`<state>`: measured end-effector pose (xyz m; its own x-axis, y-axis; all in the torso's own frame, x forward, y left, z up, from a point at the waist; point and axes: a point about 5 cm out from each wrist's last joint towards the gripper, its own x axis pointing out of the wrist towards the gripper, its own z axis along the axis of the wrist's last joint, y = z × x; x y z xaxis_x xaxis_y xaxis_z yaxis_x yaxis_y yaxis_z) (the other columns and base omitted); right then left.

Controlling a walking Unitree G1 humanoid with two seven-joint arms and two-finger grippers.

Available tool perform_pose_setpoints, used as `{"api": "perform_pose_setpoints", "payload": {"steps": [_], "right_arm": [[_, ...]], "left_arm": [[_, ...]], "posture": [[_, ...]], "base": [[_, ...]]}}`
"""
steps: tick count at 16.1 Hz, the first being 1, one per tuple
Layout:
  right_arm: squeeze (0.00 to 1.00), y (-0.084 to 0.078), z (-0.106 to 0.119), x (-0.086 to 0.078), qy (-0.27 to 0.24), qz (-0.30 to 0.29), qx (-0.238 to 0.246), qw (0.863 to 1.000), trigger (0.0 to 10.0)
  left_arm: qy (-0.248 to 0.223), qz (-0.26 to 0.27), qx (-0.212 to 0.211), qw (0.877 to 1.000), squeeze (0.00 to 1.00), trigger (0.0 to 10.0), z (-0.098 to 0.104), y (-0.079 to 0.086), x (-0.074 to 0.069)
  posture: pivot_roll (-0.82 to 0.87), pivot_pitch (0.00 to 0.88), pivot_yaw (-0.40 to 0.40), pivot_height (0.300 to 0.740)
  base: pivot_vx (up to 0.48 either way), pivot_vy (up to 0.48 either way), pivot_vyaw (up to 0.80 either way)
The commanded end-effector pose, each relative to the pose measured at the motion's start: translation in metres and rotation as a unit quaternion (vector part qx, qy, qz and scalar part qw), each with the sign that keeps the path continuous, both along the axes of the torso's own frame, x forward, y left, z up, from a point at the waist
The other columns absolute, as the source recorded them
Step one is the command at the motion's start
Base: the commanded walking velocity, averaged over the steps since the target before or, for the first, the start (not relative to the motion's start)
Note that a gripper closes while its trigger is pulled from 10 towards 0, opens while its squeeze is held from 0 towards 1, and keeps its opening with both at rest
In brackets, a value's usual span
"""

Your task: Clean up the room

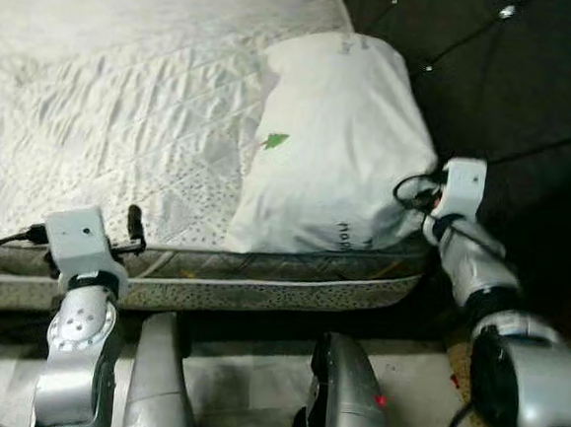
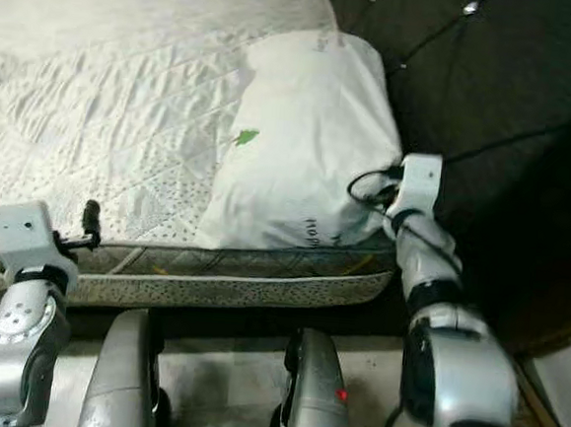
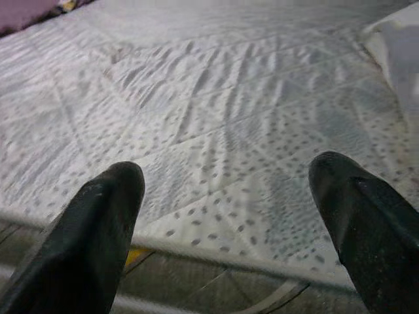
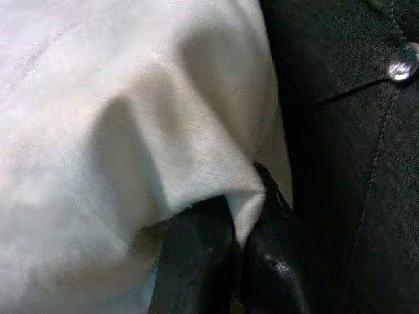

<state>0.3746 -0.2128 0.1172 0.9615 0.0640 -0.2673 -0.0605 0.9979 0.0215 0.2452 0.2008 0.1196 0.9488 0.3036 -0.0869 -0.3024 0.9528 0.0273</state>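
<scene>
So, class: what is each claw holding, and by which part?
Right claw pinches the white pillow by a fold at its corner beside the headboard. Left claw is open, holding nothing.

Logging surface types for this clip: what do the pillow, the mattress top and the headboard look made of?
Pillow: white woven cloth, matte; it puckers where the right gripper has its fingers pinched on a fold. Mattress top: quilted fabric, stitched in diamonds with a dotted print. Headboard: dark tufted upholstery with shiny buttons; whether fabric or leatherette is unclear.

the pillow (image 1: 335, 143) lies on the bed (image 1: 115, 111), at its right end, up against the headboard (image 1: 494, 82) to its right.
</scene>
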Motion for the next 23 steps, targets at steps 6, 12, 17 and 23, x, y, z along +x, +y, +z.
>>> {"api": "perform_pose_setpoints", "payload": {"steps": [6, 12, 17, 23], "right_arm": [[0.0, -0.011, 0.027, 0.01, -0.018, -0.022, -0.016, 0.999, 0.0], [0.0, -0.096, 0.109, 0.01, -0.113, -0.184, -0.062, 0.974, 0.0], [0.0, -0.065, 0.045, 0.003, -0.037, -0.139, -0.039, 0.989, 0.0], [0.0, -0.009, -0.024, -0.015, 0.043, -0.085, 0.005, 0.995, 10.0]], "left_arm": [[-0.008, -0.019, 0.0, 1.0, 0.0, 10.0, 0.001, -0.007, 0.01], [-0.011, -0.014, -0.001, 1.0, 0.0, 10.0, -0.001, -0.006, 0.01], [-0.013, -0.017, 0.001, 1.0, 0.0, 10.0, -0.001, -0.007, 0.014], [-0.015, -0.021, 0.004, 1.0, 0.0, 10.0, 0.0, -0.005, 0.016]], "posture": [[0.0, 0.0, -0.048, 0.555], [0.0, 0.0, -0.056, 0.555], [0.0, 0.0, -0.051, 0.555], [0.0, 0.0, -0.055, 0.555]], "base": [[0.0, 0.0, 0.0], [0.0, 0.0, 0.0], [0.0, 0.0, 0.0], [0.0, 0.0, 0.0]]}}
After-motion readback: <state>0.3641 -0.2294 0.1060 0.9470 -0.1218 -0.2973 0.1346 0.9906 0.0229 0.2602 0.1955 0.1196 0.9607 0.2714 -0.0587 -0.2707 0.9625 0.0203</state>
